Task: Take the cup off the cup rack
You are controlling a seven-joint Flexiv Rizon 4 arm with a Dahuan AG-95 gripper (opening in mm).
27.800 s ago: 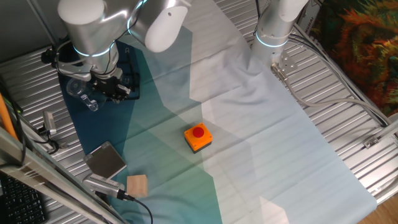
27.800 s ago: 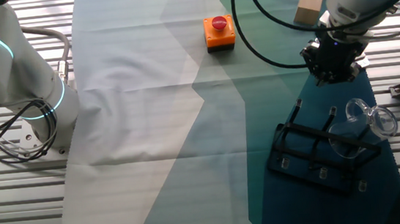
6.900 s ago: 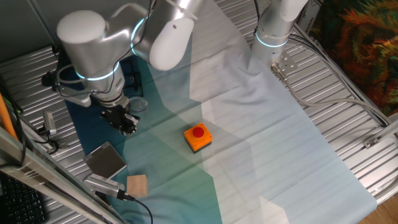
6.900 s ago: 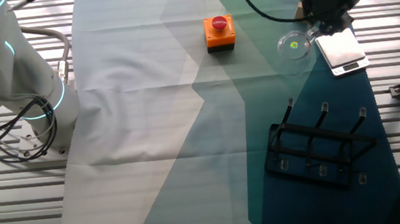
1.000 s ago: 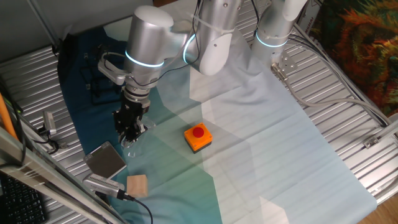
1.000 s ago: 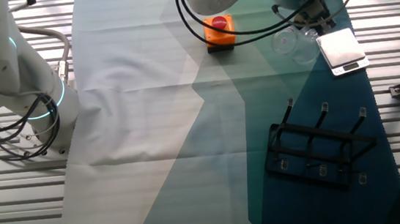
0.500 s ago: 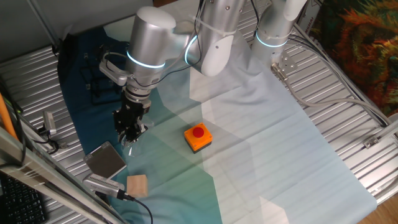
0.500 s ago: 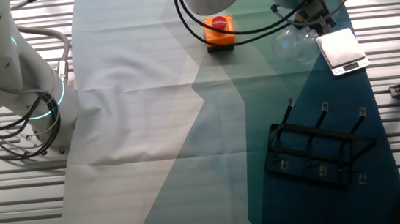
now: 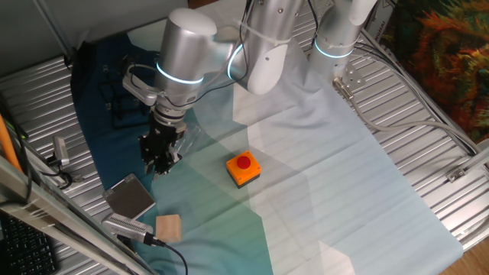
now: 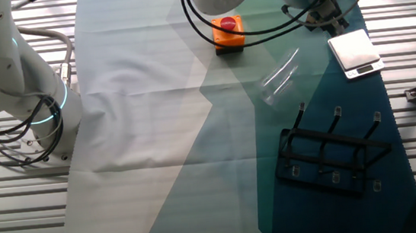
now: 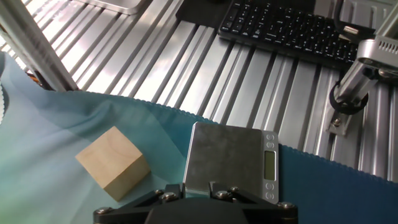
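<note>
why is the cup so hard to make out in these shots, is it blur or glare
In the other fixed view the cup shows only as faint pale streaks on the teal cloth, smeared as if by motion blur; no strong glare. In one fixed view it is just a dim see-through patch beside the gripper. The hand view is sharp but shows no cup, only the scale and wooden block.

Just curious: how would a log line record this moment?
cup: loose on cloth | cup rack: empty | gripper: by scale, no cup

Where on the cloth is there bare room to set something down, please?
Bare: the pale cloth between the orange button box and the idle arm's base. Crowded: the dark end holding the cup rack, the cup, the scale and the fingers.
</note>
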